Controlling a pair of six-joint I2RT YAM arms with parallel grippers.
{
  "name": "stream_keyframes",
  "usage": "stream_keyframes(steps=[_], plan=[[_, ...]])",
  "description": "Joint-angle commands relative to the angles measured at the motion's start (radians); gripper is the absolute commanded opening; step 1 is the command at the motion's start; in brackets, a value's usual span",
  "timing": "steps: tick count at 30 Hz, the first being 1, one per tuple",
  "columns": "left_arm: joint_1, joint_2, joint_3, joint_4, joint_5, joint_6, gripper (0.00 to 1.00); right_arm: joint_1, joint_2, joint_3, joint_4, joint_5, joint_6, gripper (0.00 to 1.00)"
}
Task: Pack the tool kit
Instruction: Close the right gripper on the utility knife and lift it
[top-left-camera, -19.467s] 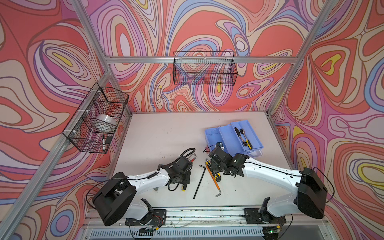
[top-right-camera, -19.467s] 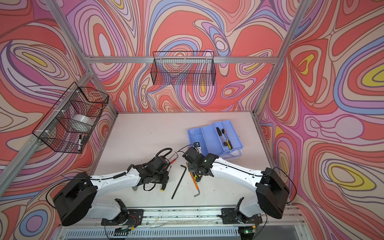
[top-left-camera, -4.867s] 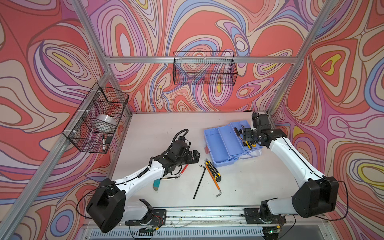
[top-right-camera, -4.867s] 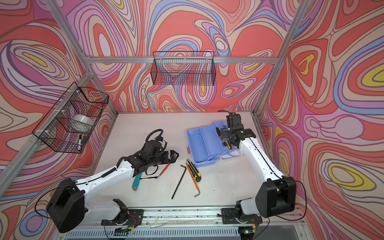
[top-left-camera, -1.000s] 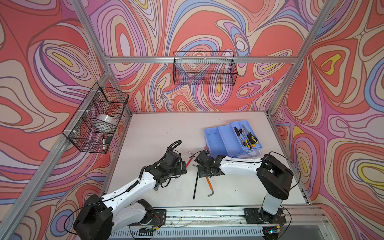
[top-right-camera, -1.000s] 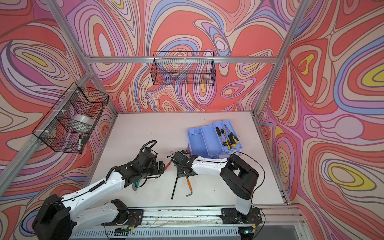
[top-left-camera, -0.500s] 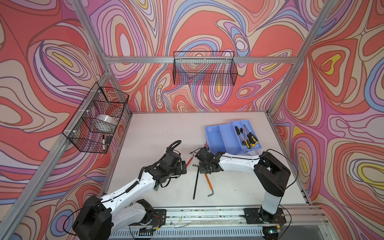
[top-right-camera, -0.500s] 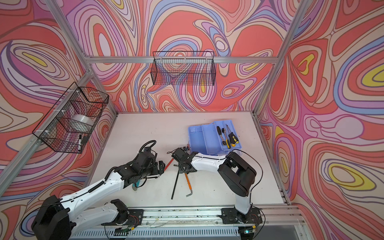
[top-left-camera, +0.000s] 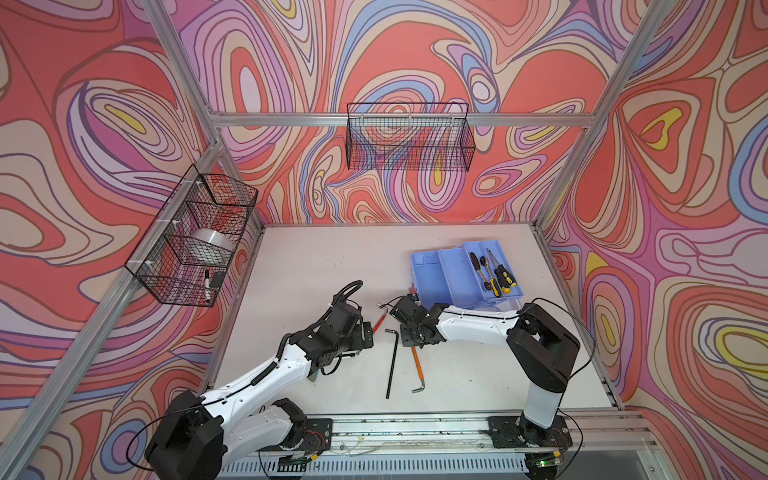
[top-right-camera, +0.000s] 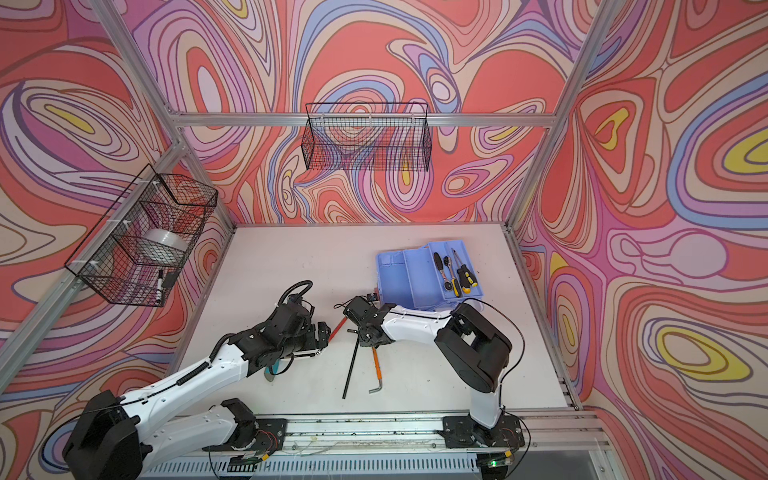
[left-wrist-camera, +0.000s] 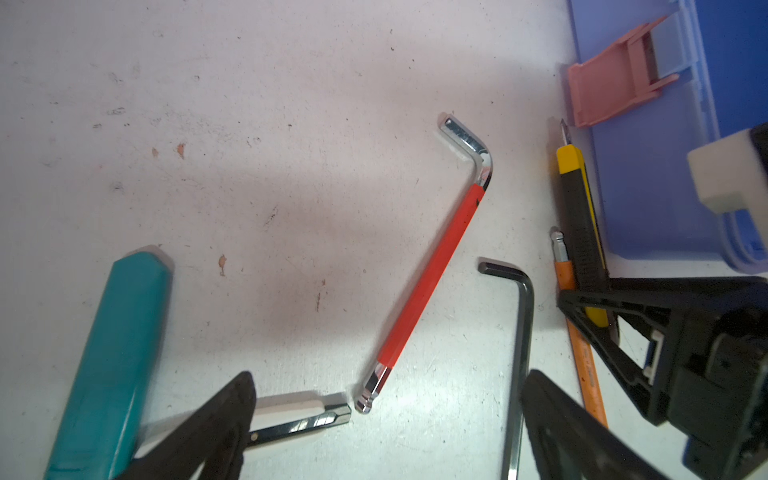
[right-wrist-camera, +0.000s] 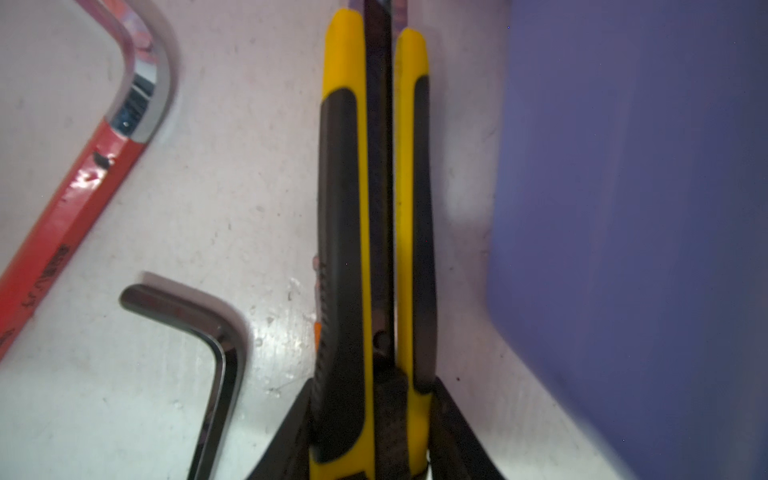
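The left pincer hung wide open low over the surface, just beside a red hex key. Right of a black hex key, the right pincer gripped a yellow-and-black utility knife narrowly. The knife lay beside the open blue toolbox, which sat toward the surface's right rear with screwdrivers in its tray.
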Motion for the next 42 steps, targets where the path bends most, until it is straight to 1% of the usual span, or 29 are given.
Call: stream_keyframes(steps=[1, 6, 15, 22, 26, 32, 38, 42], plan=[[0.006, -0.001, -0.01, 0.004, -0.008, 0.0, 1.0, -0.002, -0.015, -0.036, -0.015, 0.005, 0.004, 0.33], [0.006, 0.008, -0.01, 0.011, 0.0, -0.001, 1.0, 0.002, -0.036, -0.04, -0.031, 0.013, 0.0, 0.32], [0.006, 0.018, -0.002, 0.014, 0.004, 0.0, 1.0, 0.028, -0.035, 0.035, -0.104, 0.055, -0.041, 0.22], [0.006, 0.015, -0.004, 0.011, 0.003, -0.001, 1.0, 0.05, -0.065, 0.064, -0.134, 0.076, -0.045, 0.22], [0.006, 0.016, -0.005, 0.015, 0.003, -0.005, 1.0, 0.056, -0.07, 0.083, -0.137, 0.075, -0.046, 0.2], [0.006, 0.011, -0.006, 0.011, -0.001, -0.005, 1.0, 0.057, -0.064, 0.099, -0.13, 0.052, -0.053, 0.07], [0.005, 0.005, -0.012, 0.012, -0.005, -0.007, 1.0, 0.057, -0.062, 0.1, -0.13, 0.052, -0.047, 0.02], [0.006, 0.002, -0.013, 0.014, -0.005, -0.008, 1.0, 0.057, -0.056, 0.101, -0.134, 0.051, -0.048, 0.01]])
